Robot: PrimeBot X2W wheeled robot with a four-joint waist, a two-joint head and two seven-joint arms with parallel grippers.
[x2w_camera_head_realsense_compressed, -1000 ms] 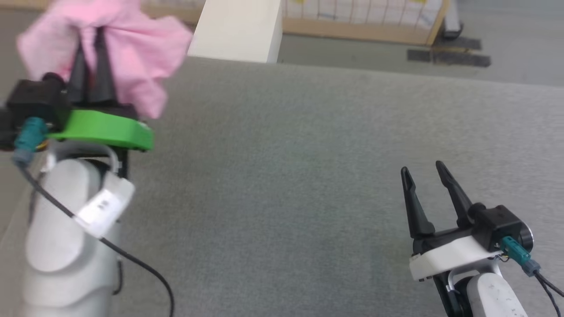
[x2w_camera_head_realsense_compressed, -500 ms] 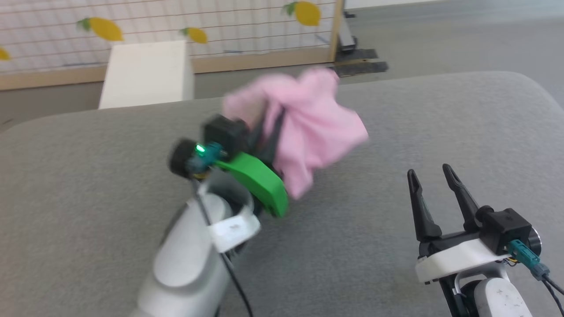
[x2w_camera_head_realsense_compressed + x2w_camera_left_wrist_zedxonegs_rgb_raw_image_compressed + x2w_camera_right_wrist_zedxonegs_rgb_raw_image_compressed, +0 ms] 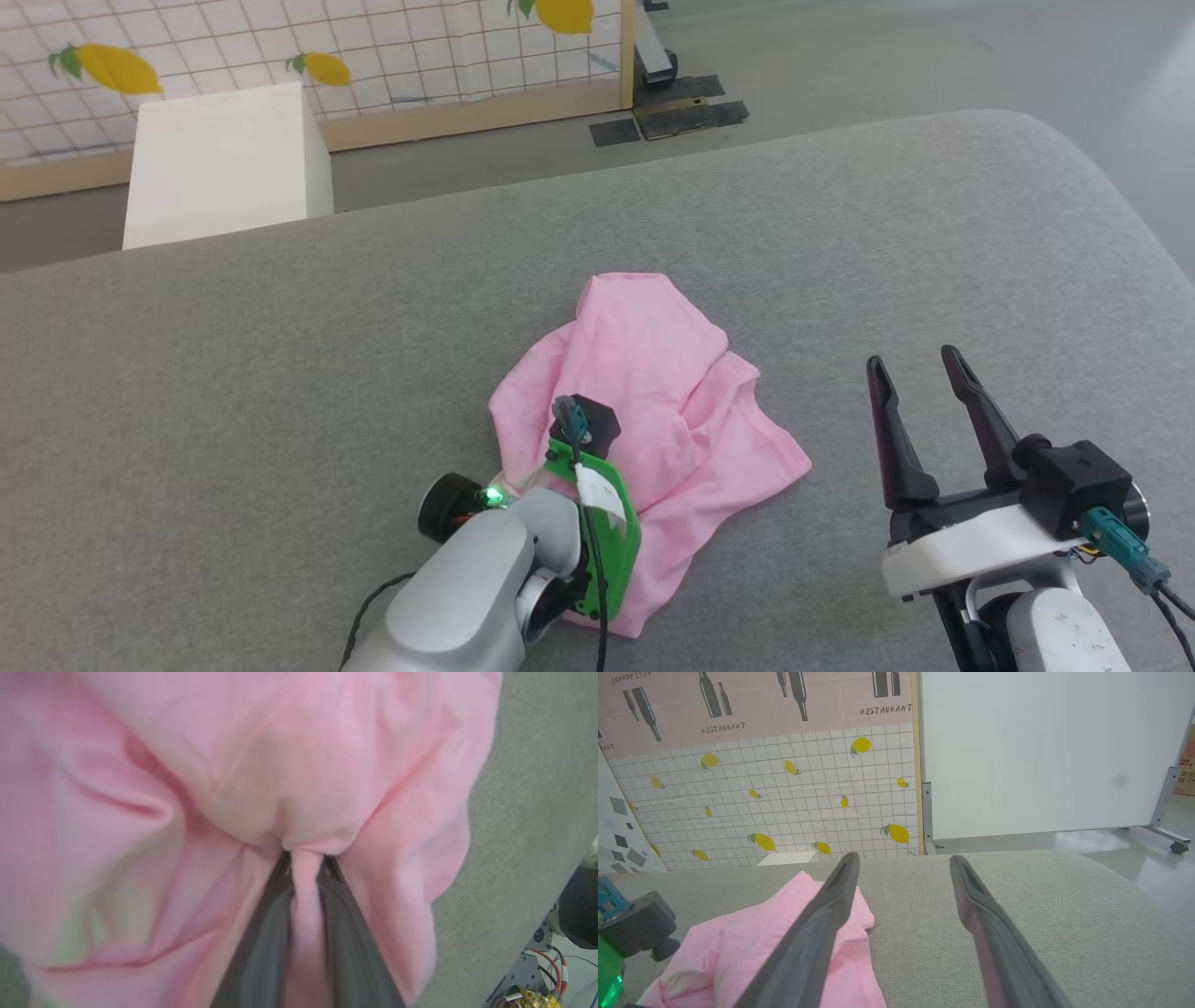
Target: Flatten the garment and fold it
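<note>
1. A light-pink garment (image 3: 653, 373) lies crumpled in loose folds near the middle of a grey fabric-covered surface (image 3: 280, 373), a little closer to the near edge than to the far one.
2. The left end effector (image 3: 306, 861) points down into the near-left part of the heap. Its two dark fingers (image 3: 261, 933) are drawn narrow, and a thin ridge of pink cloth is pinched between them.
3. In the head view a green bracket (image 3: 607, 532) on the left wrist sits over the near side of the cloth and hides the fingertips there.
4. The right end effector (image 3: 912, 358) hovers over bare grey fabric toward the near-right corner. Its jaws are spread wide with nothing between them, and it is apart from the garment's right hem.
5. From the right wrist, the pink cloth shows behind the left-hand finger, on the surface.
6. Beyond the far edge, a white box (image 3: 224, 159) stands on the floor in front of a lemon-print panel (image 3: 373, 37). A pale partition (image 3: 1041, 751) stands beside the panel.
</note>
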